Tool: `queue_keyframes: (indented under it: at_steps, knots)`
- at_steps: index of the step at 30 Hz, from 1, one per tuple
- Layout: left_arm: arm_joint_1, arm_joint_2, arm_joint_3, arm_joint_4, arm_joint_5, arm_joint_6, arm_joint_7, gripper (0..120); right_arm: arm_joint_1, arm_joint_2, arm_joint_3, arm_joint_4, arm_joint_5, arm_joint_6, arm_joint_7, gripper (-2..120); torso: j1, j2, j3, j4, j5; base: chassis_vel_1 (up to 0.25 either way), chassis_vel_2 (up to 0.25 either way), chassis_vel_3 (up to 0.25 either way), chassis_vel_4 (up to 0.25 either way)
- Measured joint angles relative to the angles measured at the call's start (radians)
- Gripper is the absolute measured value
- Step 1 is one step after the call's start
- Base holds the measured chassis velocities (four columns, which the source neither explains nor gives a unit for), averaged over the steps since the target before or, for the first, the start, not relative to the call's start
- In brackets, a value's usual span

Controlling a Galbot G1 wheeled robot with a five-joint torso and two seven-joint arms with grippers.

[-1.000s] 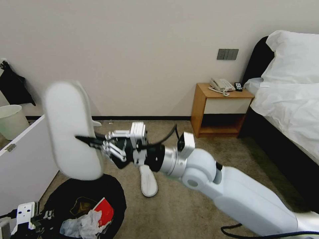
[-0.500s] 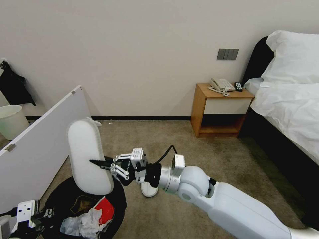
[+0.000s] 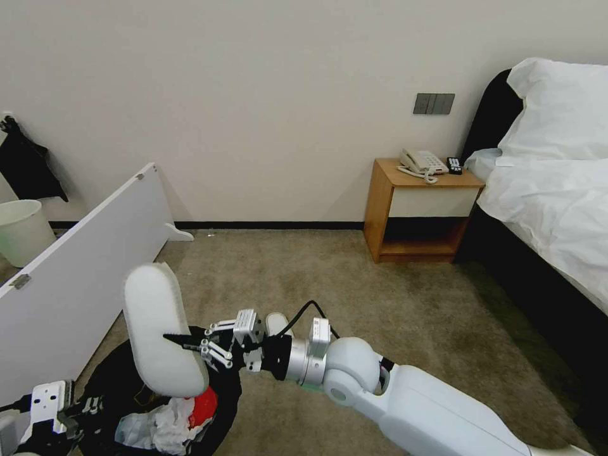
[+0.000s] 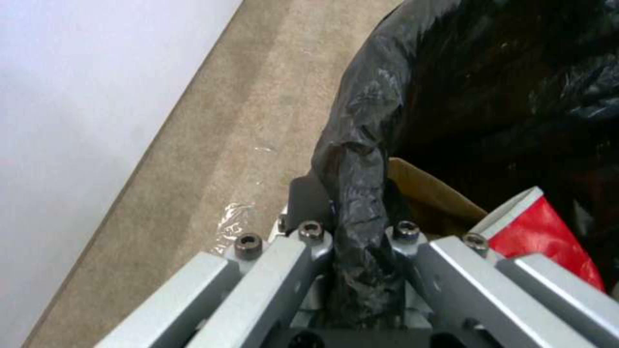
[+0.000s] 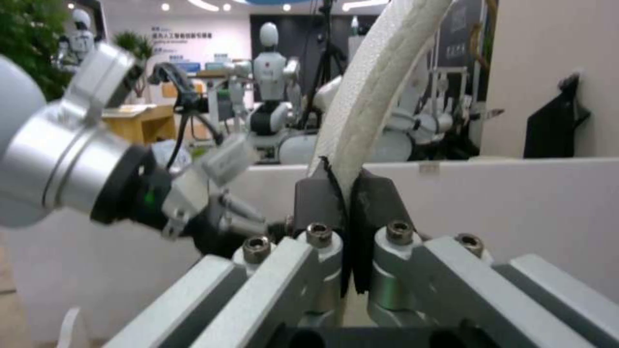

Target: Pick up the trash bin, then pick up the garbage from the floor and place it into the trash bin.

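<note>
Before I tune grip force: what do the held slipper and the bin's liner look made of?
White oval slipper, pinched by the right gripper: soft towelling or foam, judging by its nubbly edge. Black bin liner, clamped by the left gripper: thin glossy plastic film, crinkled.

The white slipper stands nearly upright, sole outward, pinched at its edge by the right gripper directly above the trash bin. The bin, black-bagged, sits below that claw; its bag rim is clamped in the left gripper. Inside lie crumpled white tissues, a red packet and brown cardboard. A second slipper lies on the carpet behind the right claw.
</note>
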Motion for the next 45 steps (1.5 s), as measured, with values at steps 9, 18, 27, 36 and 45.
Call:
queue_keyframes:
  at_steps: [9,18,27,36,45]
  knots:
    - [0.001,-0.002,0.002,-0.005,-0.001,0.0,0.0,3,-0.003,0.017,-0.032,-0.038,-0.023,0.007,0.003,0,0.0,0.0,0.0,0.0,0.0,0.0,0.0,0.0,0.0]
    - [0.0,-0.002,0.003,-0.009,-0.004,0.0,0.0,3,-0.01,0.04,-0.061,-0.077,-0.047,0.01,0.005,0,0.0,0.0,0.0,0.0001,0.0,0.0,0.0,0.0,0.0]
    - [0.003,-0.002,0.003,-0.016,-0.013,0.0,0.0,3,-0.013,0.055,-0.069,-0.11,-0.062,0.01,0.005,0,0.0,0.0,0.0,0.0,0.0,0.0,0.0,0.0,0.0]
    - [0.004,-0.001,0.002,-0.016,-0.017,0.0,0.0,3,-0.015,0.067,-0.076,-0.135,-0.079,0.01,0.006,0,0.0,0.0,0.0,0.0001,0.0,0.0,0.0,0.0,0.0]
    - [0.002,0.0,0.001,-0.016,-0.024,0.0,0.0,3,-0.016,0.064,-0.078,-0.143,-0.088,0.007,0.006,0,0.0,0.0,0.0,0.0,0.0001,0.0,0.0,0.0,0.0]
